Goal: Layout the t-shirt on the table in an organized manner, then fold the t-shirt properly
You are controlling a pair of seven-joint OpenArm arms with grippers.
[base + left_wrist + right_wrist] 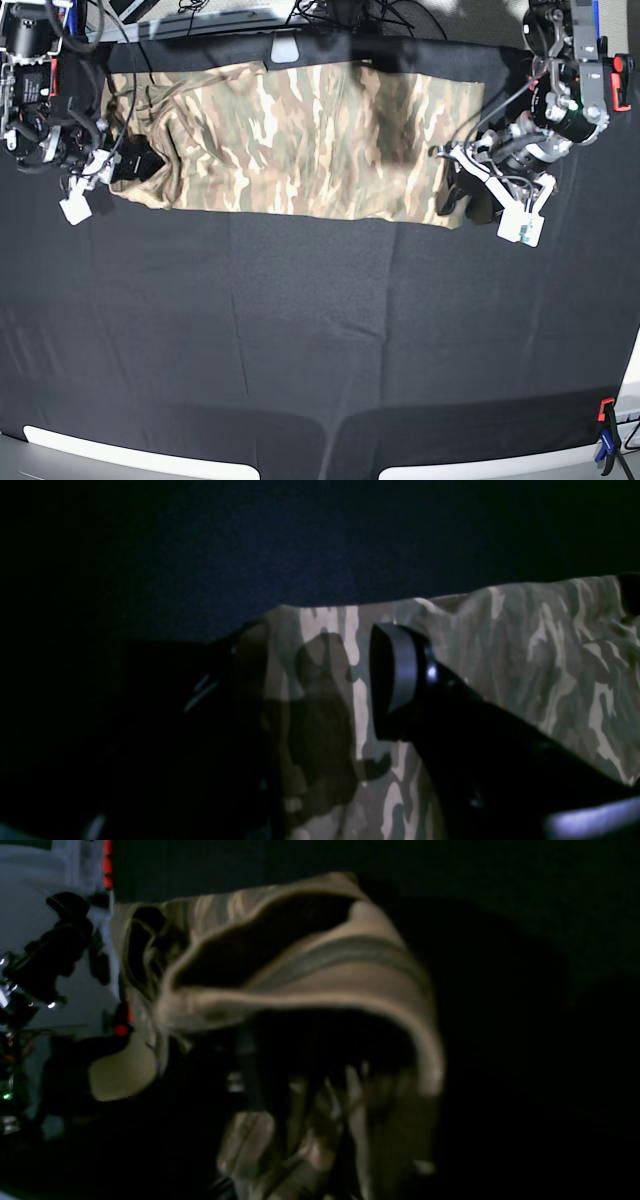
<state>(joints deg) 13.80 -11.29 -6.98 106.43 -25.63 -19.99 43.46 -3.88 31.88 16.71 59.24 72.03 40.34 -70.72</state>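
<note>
Camouflage fabric bunching around right gripper [135, 162], grip impossible to tell.
Partly open over t-shirt [300, 135] edge: left gripper [320, 690]. Lying stretched along far side of table [320, 330].

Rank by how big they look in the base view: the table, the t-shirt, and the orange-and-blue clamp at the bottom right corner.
1. The table, largest by far.
2. The t-shirt, a long strip across the far side.
3. The orange-and-blue clamp, smallest, partly cut off at the edge.
</note>
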